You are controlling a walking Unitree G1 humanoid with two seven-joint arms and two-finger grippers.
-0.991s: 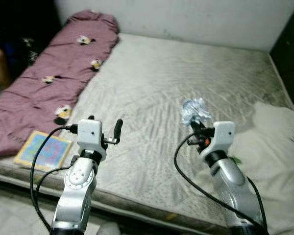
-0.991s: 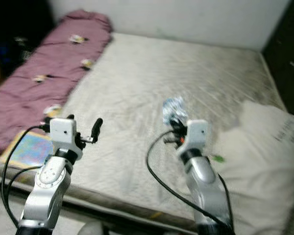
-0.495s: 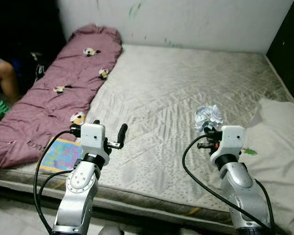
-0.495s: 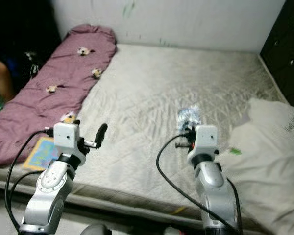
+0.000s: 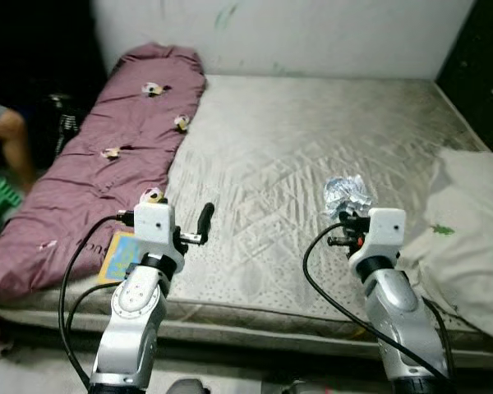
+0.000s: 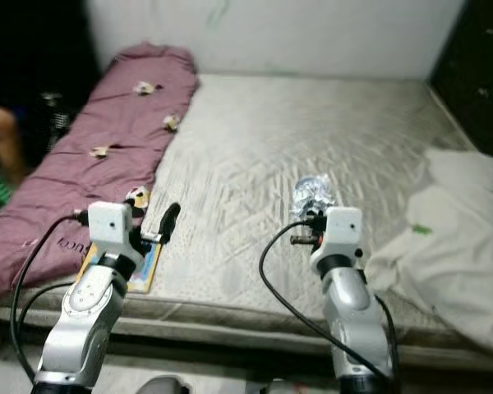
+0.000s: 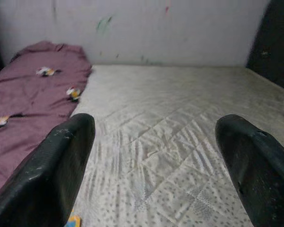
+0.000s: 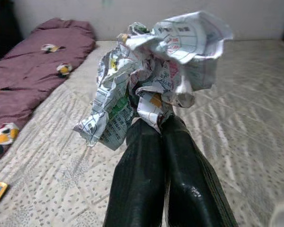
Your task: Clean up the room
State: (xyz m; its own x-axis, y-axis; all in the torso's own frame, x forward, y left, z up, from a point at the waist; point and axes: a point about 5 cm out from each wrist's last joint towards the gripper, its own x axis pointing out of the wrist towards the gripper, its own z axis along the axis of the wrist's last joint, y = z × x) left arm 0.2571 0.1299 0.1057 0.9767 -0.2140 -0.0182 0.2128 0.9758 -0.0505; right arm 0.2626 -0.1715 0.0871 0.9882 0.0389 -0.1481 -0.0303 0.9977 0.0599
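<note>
Crumpled paper (image 8: pixel 156 80): pinched in the closed jaws of the right gripper (image 8: pixel 160 124), held above the bare mattress (image 5: pixel 296 148), likely lifted clear for disposal. Left gripper (image 7: pixel 156 156): jaws spread wide, holding nothing, raised over the mattress edge. Book (image 5: pixel 122 254): partly hidden behind the left arm. Maroon quilt (image 5: pixel 107 164): along the mattress's left side. White sheet (image 5: pixel 468 238): cut off at right. Printing on the paper: illegible.

Count: 1 bed (image 5: pixel 312 123), bare mattress, filling the centre of the frame. 1 maroon blanket (image 5: pixel 107 164) along the left side. 1 crumpled paper wad (image 5: pixel 347 194), centre right. 1 colourful book (image 5: pixel 119 256) at lower left, on the mattress edge. 1 white sheet pile (image 5: pixel 468 238) at right. 2 end effectors: left end effector (image 5: pixel 181 226), right end effector (image 5: pixel 346 223). 1 person's leg (image 5: pixel 8 131) at far left.
</note>
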